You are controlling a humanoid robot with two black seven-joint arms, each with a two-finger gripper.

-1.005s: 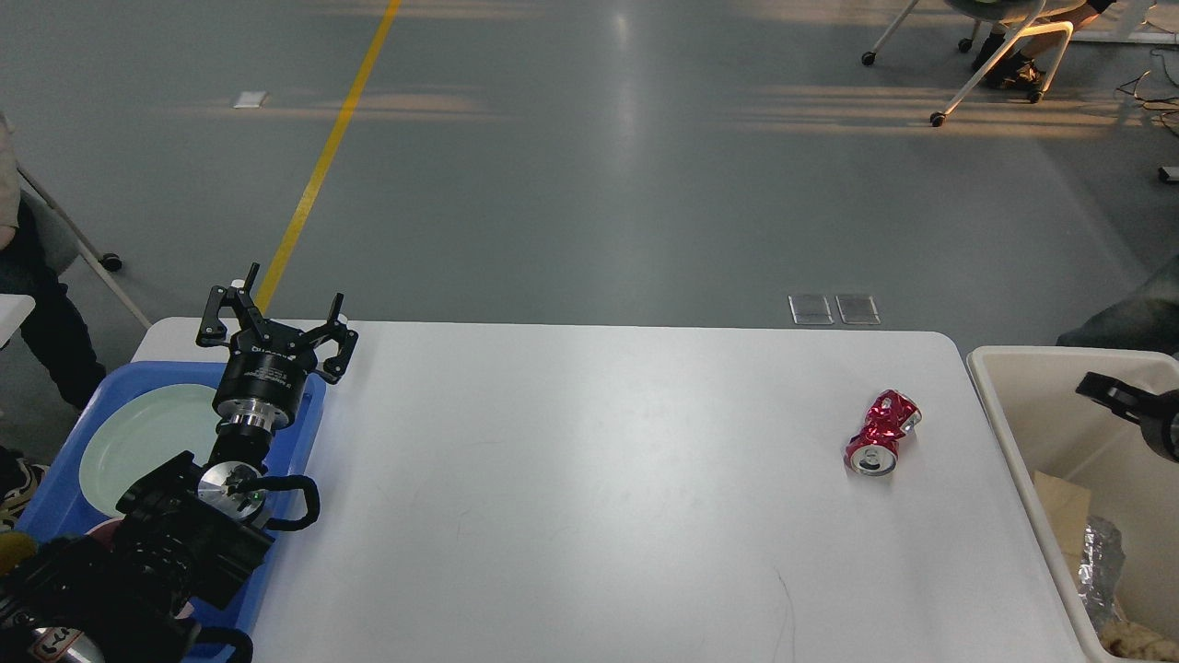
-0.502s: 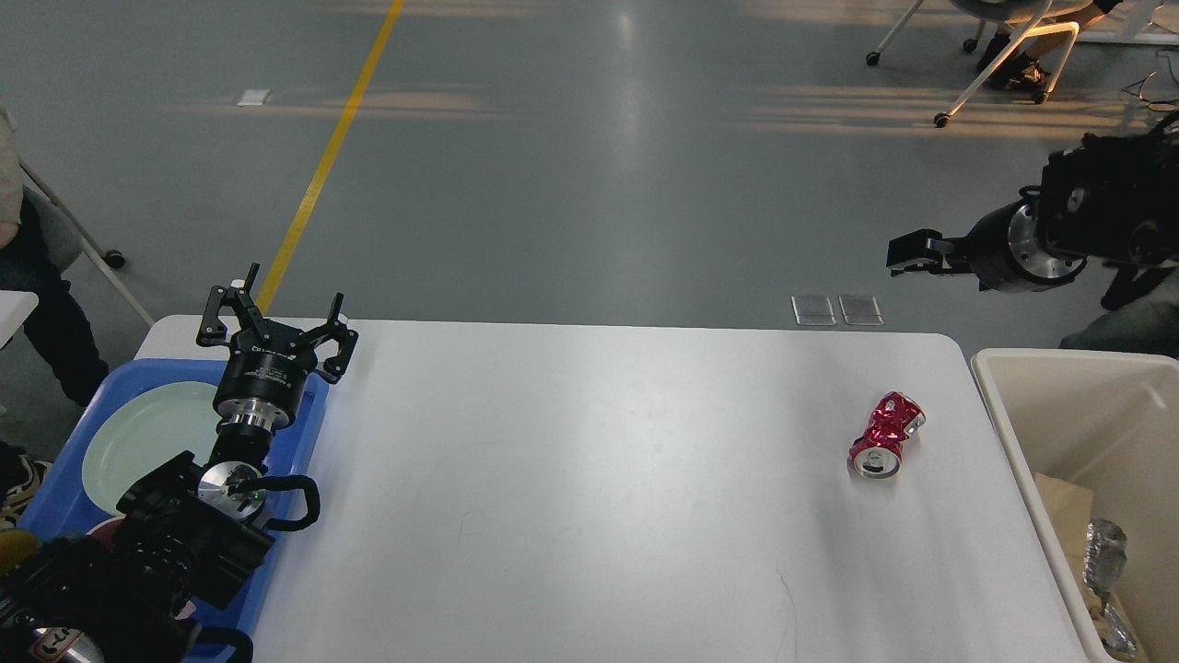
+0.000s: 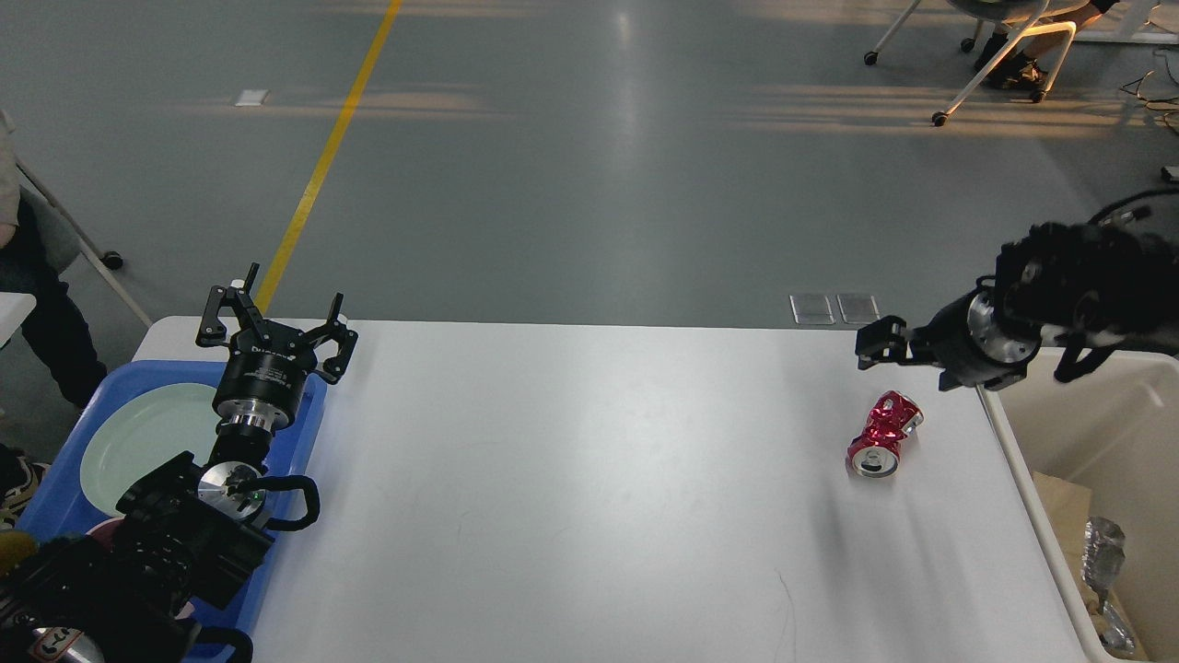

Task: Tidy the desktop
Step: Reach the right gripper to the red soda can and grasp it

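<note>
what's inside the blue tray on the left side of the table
The blue tray holds a pale green plate. The left arm covers the tray's near part, so anything beneath it is hidden.

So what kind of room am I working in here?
Likely a lab or workshop hall: bare grey floor with a yellow lane line, wheeled chairs at the edges, one white table.

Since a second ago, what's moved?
The right gripper has left the beige bin, swung up and come back down, now above the desktop just beyond the crushed red can. It holds nothing. The can and left gripper are unchanged.
</note>
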